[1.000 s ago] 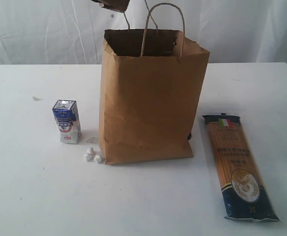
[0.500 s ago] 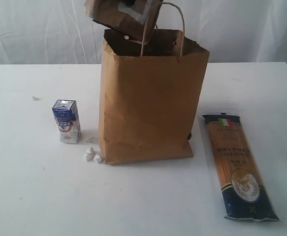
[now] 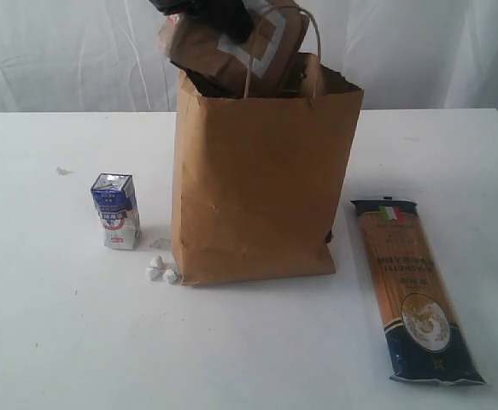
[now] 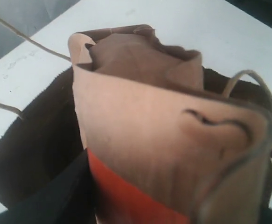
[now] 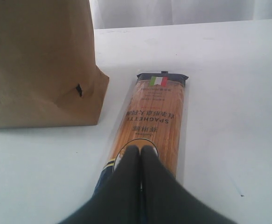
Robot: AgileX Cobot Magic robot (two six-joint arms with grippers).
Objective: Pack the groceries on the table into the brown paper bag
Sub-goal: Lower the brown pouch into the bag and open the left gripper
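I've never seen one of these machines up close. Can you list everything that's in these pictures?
brown paper bag: one, brown, upright mid-table, top open
brown pouch: one, brown with an orange label and a white square, held tilted at the bag's mouth
small carton: one, blue and white, upright, left of the bag in the exterior view
pasta pack: one, orange and dark blue, flat, right of the bag
small lumps: a few, white, by the bag's front left corner
table: one, white
curtain: white, behind the table
left gripper: one, black, shut on the brown pouch
right gripper: one, black, fingers together over the pasta pack
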